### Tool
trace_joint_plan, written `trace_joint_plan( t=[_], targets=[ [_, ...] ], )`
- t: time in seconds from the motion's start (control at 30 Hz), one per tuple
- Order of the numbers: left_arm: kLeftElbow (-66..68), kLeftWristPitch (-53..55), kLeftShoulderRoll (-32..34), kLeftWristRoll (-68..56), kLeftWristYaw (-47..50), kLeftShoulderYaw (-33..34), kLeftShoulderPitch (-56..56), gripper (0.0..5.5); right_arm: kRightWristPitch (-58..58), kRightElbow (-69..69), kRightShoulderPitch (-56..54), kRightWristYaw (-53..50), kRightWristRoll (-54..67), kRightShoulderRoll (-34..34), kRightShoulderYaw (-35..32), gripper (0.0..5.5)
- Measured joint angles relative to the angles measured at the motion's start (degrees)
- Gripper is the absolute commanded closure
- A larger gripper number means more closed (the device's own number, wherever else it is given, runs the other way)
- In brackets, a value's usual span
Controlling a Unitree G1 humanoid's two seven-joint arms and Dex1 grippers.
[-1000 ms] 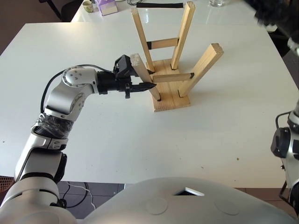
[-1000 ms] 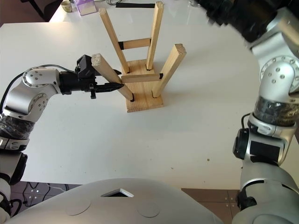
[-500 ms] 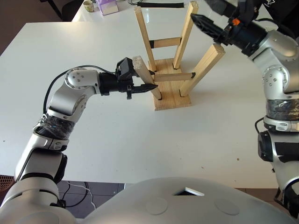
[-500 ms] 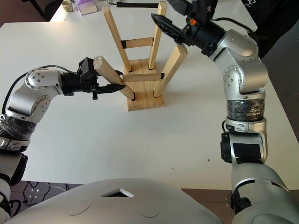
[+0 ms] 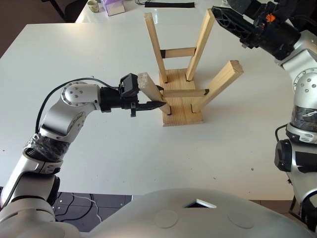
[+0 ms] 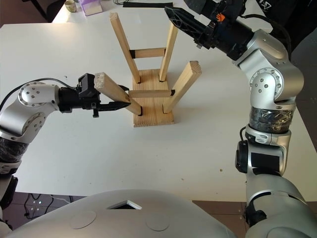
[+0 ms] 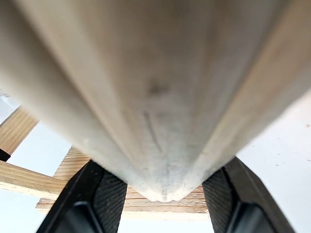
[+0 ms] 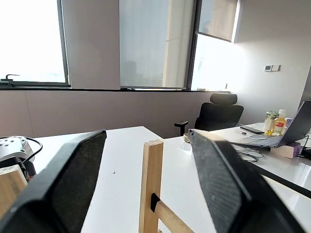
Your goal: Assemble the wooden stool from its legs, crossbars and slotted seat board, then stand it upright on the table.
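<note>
The wooden stool lies upside down: its seat board [image 5: 182, 112] rests flat on the white table and four legs point up, joined by crossbars [image 5: 178, 52] [image 5: 185, 92]. My left gripper [image 5: 154, 104] is shut on the near-left leg [image 5: 150, 87], which leans outward. In the left wrist view that leg [image 7: 155, 87] sits between the two black fingers [image 7: 99, 196]. My right gripper [image 6: 183, 20] is open, held high beside the top of the far-right leg [image 5: 200, 44]. In the right wrist view, the far-left leg [image 8: 150, 184] stands beyond its open fingers [image 8: 63, 179].
A cup [image 5: 93, 6], a purple box [image 5: 113, 6] and a black strip [image 5: 168, 5] lie at the table's far edge. The bare white tabletop [image 5: 124, 158] spreads in front of and to both sides of the stool. An office chair [image 8: 218, 114] stands in the room behind.
My right arm has swung in from the upper right and brought its open gripper beside the far-right leg's top. The left gripper has kept its hold on the near-left leg. The stool has shifted slightly.
</note>
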Motion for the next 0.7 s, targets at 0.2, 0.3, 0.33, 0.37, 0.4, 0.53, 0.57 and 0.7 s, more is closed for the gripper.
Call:
trace_joint_plan(
  t=[0.2,0.3,0.33,0.37,0.4,0.53,0.57,0.7],
  targets=[
    [-4.0,1.5,1.5,-1.6,0.0,1.1,2.8,3.47,-1.4,-3.0,4.5,2.2,-3.7,-1.0,3.1,2.37],
    [-3.5,1.8,1.4,-1.7,0.0,1.1,2.4,3.47,-4.5,-2.8,5.9,3.3,-7.6,-1.0,5.5,2.37],
    [-2.7,1.9,1.2,-1.7,-0.3,1.0,1.9,3.47,-6.6,-2.6,6.1,3.8,-9.0,-1.1,6.2,2.37],
    [-2.2,2.0,1.0,-1.7,-0.6,0.9,1.5,3.47,-7.9,-2.6,6.0,4.3,-10.0,-1.2,6.8,2.37],
    [-1.8,2.2,1.0,-1.7,-0.9,0.8,1.1,3.47,-9.3,-2.3,5.6,5.0,-11.0,-1.2,7.6,2.37],
    [-1.0,3.1,0.6,-1.7,-1.3,0.6,0.1,3.47,-12.5,1.6,2.8,9.1,-15.5,-0.3,13.7,2.37],
    [-0.9,3.2,0.6,-1.7,-1.5,0.5,-0.1,3.47,-13.3,3.5,1.8,10.3,-16.8,0.1,15.4,2.37],
    [1.0,3.2,0.5,-1.7,-1.7,0.5,-1.3,3.47,-17.1,14.0,-3.1,15.4,-22.2,2.0,19.9,2.37]
  ],
)
